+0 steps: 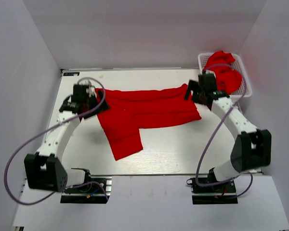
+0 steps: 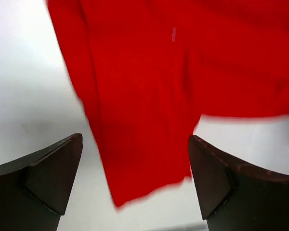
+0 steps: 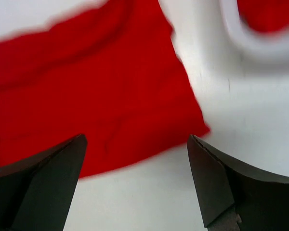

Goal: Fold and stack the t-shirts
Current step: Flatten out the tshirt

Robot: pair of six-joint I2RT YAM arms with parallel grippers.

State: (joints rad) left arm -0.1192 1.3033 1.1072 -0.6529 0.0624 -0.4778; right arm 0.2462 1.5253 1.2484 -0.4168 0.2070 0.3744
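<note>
Red shirt lies spread flat across the white table, one sleeve pointing toward my bases, laid out, I judge, for folding. My left gripper and right gripper hover at its two ends, both wide open and empty. More red shirts sit heaped in the basket at the far right corner. Plain white walls close off three sides.

Wht table: t-shirt mid, basket far-R corner.
</note>
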